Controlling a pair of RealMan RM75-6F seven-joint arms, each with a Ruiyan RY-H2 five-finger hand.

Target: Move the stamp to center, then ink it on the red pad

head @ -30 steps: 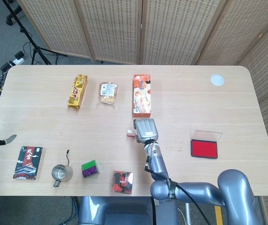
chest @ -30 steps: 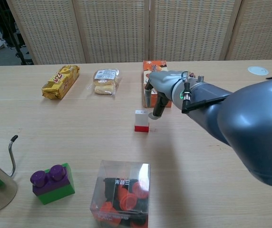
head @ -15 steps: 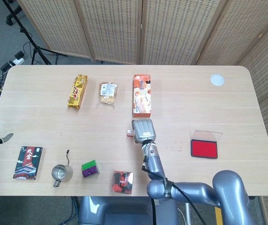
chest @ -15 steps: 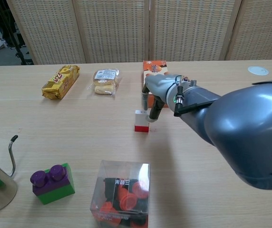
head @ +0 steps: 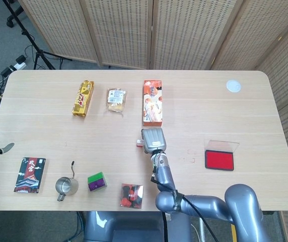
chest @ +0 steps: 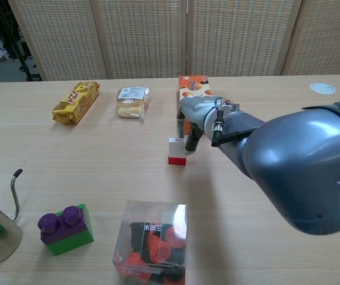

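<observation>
Reaching over the middle of the table (head: 244,116), the right hand (head: 153,139) hangs just beside the stamp (chest: 176,151), a small white block with a red bottom that stands upright. From the chest view its fingers (chest: 190,141) point down next to the stamp's right side, and I cannot tell if they touch it or hold it. The red ink pad (head: 219,160) lies open near the right edge, well apart from the stamp. An orange snack box (head: 152,102) lies just behind the hand. A yellow snack bag (head: 83,98) and a wrapped bun (head: 116,99) lie toward the far edge. A book (head: 29,174), a small metal kettle (head: 66,185), a purple and green toy brick (head: 97,181) and a clear box with red bits (head: 132,195) sit along the near edge.
</observation>
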